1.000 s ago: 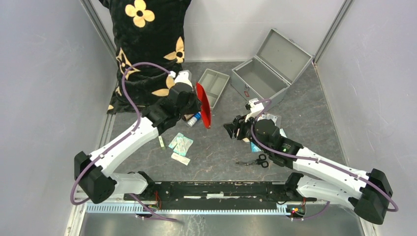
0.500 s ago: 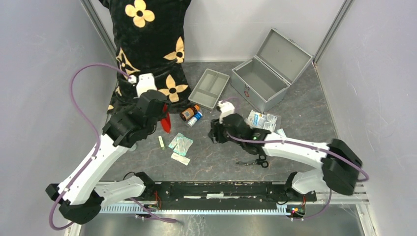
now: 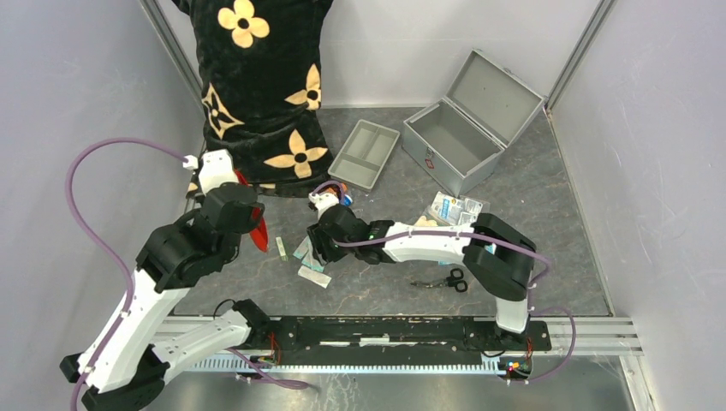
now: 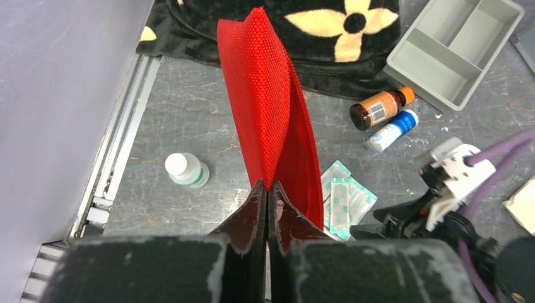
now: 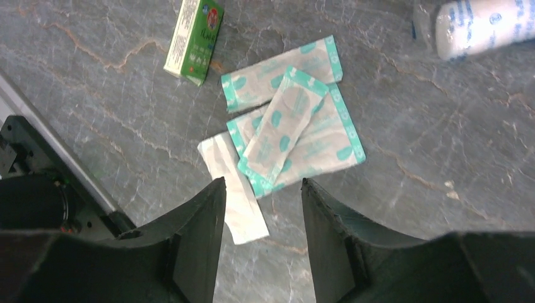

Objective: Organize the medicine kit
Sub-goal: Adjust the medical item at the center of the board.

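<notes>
The medicine kit (image 3: pixel 458 141) stands at the back right, a silver-grey metal case with its lid swung up. My left gripper (image 4: pixel 268 187) is shut on the lower edge of a flat red pouch (image 4: pixel 271 107), which hangs upright over the table's left side (image 3: pixel 258 231). My right gripper (image 5: pixel 263 183) is open, jaws apart with nothing between them. It hovers just above a small pile of teal-edged plasters (image 5: pixel 293 136) and a white wrapped strip (image 5: pixel 233 183) lying on the table. Seen from above, the right gripper (image 3: pixel 318 248) reaches just left of the middle.
A grey divided tray (image 3: pixel 366 154) lies left of the kit. Near it lie a brown bottle (image 4: pixel 378 108) and a white-blue tube (image 4: pixel 392 130). A white bottle (image 4: pixel 186 170), a small green box (image 5: pixel 194 41), scissors (image 3: pixel 447 279), blister packs (image 3: pixel 458 207) and a black floral cloth (image 3: pixel 257 86) surround them.
My left arm has drawn back to the left and nearer, carrying the red pouch. My right arm has swept left from the table's middle to above the plasters.
</notes>
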Controlling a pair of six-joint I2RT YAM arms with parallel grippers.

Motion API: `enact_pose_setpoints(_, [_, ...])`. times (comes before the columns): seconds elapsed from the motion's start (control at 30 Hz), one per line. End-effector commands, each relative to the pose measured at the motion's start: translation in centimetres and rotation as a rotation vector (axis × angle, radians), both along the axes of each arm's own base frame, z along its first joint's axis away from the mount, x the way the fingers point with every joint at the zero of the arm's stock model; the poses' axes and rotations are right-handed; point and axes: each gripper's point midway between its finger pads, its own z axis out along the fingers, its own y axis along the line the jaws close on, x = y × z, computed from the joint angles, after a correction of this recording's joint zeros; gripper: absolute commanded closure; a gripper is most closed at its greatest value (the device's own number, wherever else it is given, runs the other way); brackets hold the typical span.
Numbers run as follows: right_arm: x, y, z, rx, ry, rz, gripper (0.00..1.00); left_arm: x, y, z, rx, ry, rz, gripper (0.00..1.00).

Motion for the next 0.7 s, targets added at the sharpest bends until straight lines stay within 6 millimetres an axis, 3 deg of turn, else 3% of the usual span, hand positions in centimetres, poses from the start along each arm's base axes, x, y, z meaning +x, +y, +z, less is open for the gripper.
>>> enact_pose_setpoints(0.0, [1.3, 2.3, 0.7, 0.018, -0.025, -0.005, 0.48, -0.5, 0.4, 0.5, -0.015, -0.031, -0.014, 0.98])
enact_pose_setpoints(0.17, [1.9, 3.9, -0.8, -0.018, -0.017, 0.016, 0.55, -0.7, 0.2, 0.2, -0.034, -0.033, -0.034, 0.98])
enact_pose_setpoints(0.37, [1.7, 3.7, -2.8, -0.073, -0.012, 0.027, 0.54, -0.8, -0.1, -0.3, -0.041, -0.025, -0.047, 0.98])
enact_pose_setpoints(0.67, [0.3, 7.3, -0.7, 0.076, -0.085, 0.192, 0.58, -1.0, 0.4, 0.7, -0.056, -0.061, -0.042, 0.98])
